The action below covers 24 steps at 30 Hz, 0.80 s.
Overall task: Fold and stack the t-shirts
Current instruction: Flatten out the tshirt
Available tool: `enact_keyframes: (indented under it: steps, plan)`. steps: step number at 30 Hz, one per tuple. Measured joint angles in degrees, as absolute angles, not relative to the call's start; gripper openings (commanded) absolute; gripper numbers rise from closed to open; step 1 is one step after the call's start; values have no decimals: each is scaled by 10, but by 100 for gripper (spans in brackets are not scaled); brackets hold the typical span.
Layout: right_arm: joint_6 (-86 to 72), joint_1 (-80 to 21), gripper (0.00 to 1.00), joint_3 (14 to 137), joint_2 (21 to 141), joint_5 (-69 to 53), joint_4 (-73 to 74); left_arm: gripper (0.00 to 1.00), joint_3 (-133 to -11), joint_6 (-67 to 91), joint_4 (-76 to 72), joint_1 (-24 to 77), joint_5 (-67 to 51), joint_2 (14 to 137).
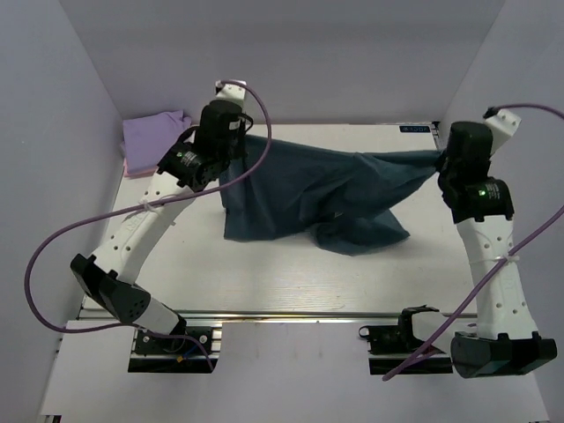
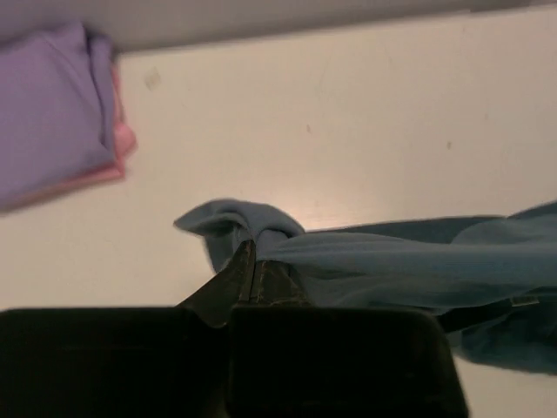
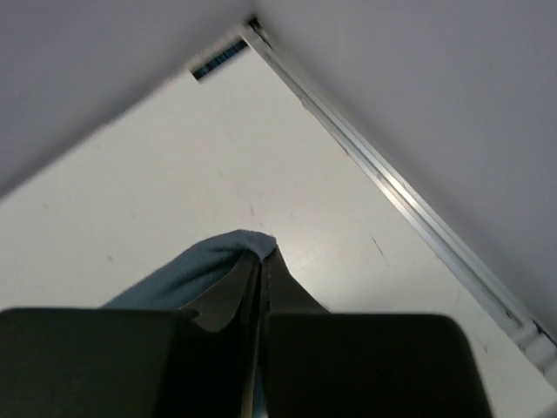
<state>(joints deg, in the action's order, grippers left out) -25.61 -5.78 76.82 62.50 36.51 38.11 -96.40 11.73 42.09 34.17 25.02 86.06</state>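
A large dark teal-blue t-shirt [image 1: 308,194] hangs stretched between both arms above the table, its lower part bunched on the tabletop. My left gripper [image 2: 251,252] is shut on one bunched corner of the teal t-shirt [image 2: 409,261] at the back left. My right gripper [image 3: 264,261] is shut on another corner of the teal t-shirt [image 3: 187,270] at the back right. A folded lavender t-shirt [image 1: 154,134] lies on a folded pink t-shirt [image 2: 117,148] in the far left corner; the lavender t-shirt [image 2: 48,109] also shows in the left wrist view.
Grey walls enclose the table on the left, back and right. A metal rail [image 3: 409,205] runs along the table's right edge. A purple cable [image 1: 53,256] loops beside the left arm.
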Motion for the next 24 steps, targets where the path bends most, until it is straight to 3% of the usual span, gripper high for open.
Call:
enact_keyframes:
  steps: [12, 24]
  plan:
    - [-159, -57, 0, 1040, 655, 276, 346, 0, -1114, -75, 372, 345, 278, 786]
    - [-93, -58, 0, 1129, 600, 236, 307, 0, -1187, -120, 388, 350, 112, 651]
